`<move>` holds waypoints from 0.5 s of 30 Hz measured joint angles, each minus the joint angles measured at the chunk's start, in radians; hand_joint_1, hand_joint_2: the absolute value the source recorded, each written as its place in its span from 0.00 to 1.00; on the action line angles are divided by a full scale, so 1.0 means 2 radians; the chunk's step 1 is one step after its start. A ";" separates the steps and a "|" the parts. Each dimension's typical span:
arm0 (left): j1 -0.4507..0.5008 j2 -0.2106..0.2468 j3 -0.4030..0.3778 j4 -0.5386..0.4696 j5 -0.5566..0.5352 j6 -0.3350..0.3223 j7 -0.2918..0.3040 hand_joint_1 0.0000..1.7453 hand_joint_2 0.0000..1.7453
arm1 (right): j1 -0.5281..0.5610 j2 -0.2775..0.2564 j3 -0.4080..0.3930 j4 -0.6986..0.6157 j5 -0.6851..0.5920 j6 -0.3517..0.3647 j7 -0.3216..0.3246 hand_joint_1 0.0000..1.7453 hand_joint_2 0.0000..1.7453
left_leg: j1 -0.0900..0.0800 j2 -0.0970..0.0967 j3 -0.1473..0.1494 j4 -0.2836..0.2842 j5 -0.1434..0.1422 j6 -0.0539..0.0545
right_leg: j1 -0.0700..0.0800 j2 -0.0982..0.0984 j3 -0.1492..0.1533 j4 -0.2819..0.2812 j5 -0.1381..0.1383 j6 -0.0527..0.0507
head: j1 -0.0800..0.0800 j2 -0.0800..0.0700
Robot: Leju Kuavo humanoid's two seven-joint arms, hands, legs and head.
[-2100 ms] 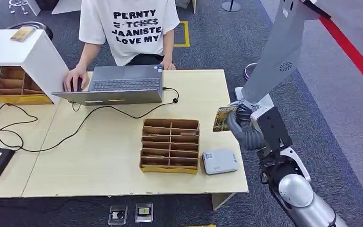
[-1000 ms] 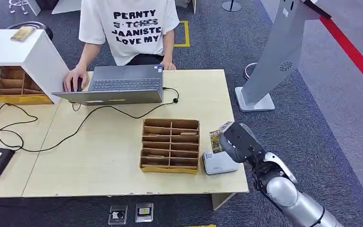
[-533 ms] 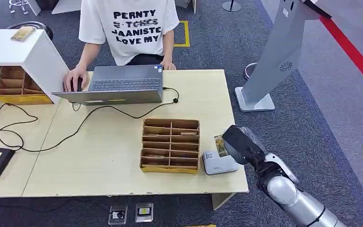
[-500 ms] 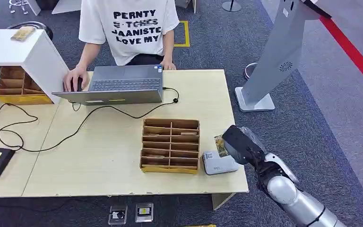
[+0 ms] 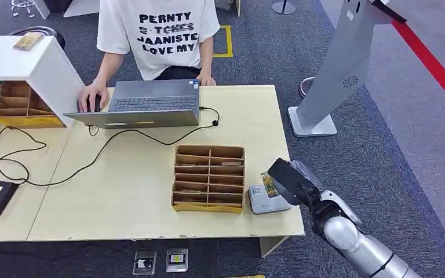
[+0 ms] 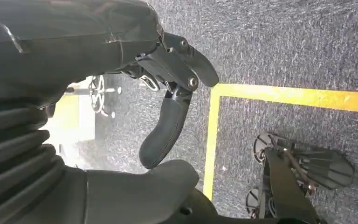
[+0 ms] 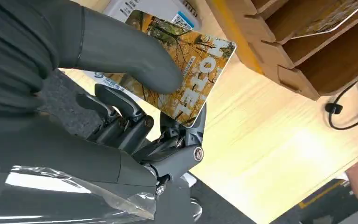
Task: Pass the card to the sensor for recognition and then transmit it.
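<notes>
My right hand [image 5: 290,184] pinches a card [image 5: 268,185] and holds it over the far edge of the grey-white sensor [image 5: 265,204] on the table's right side. In the right wrist view the card [image 7: 192,70] shows autumn trees and the word HOTEL. The thumb [image 7: 121,49] presses on the card's face, the darker fingers [image 7: 135,126] are under it, and the sensor [image 7: 161,8] lies just beyond. My left hand [image 6: 168,79] hangs over the carpet holding nothing, its fingers loosely apart.
A wooden slotted organiser [image 5: 210,178] stands just left of the sensor. At the far side of the table [image 5: 121,197] a person [image 5: 157,35] works at a laptop [image 5: 145,103], with cables trailing from it. A grey kiosk [image 5: 343,63] stands on the floor to the right.
My right hand carried the card from up by the kiosk down to the table. In the last half second it shifted slightly left, over the sensor.
</notes>
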 joint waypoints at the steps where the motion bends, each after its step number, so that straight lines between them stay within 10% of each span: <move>1: 0.000 0.000 0.000 0.000 0.000 0.000 0.000 0.26 1.00 | 0.000 0.000 0.000 0.001 0.001 0.000 0.000 1.00 1.00 | 0.000 0.000 0.000 0.000 0.000 0.000 | 0.000 0.000 0.000 0.000 0.000 0.000 | 0.000 0.000; 15: -0.002 0.002 -0.012 0.000 0.002 0.002 0.000 0.26 1.00 | 0.002 0.011 -0.001 0.035 0.010 0.009 0.000 1.00 1.00 | 0.000 0.000 0.000 0.000 0.000 0.000 | 0.000 0.000 0.000 0.000 0.000 0.000 | 0.000 0.000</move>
